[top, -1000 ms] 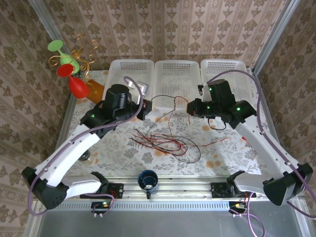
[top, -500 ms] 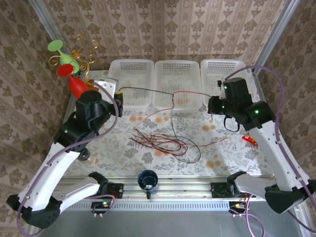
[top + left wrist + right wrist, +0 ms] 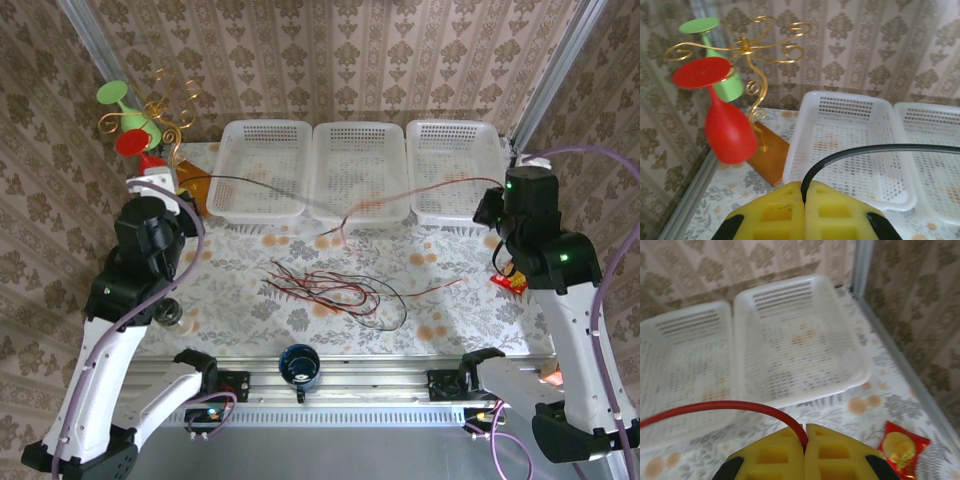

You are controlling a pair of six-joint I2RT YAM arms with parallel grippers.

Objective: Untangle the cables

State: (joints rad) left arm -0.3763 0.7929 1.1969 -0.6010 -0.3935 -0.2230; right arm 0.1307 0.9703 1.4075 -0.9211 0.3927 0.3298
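Patterned table (image 3: 228, 300) holds a loose heap of cables (image 3: 340, 291) mid-surface. Left jaws are clamped on a black cable (image 3: 880, 148), right jaws on a red cable (image 3: 715, 406), both stretched across the white baskets (image 3: 358, 135).

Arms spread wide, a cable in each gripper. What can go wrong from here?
1. The left gripper, shut on the black cable, and the right gripper, shut on the red cable, stretch lines that appear to meet by the middle basket; pulling wider may cinch a knot there.
2. The left gripper sits close to the red glass hanging on the gold rack; moving further out could knock it.
3. Both lines cross the white baskets and could snag a rim.
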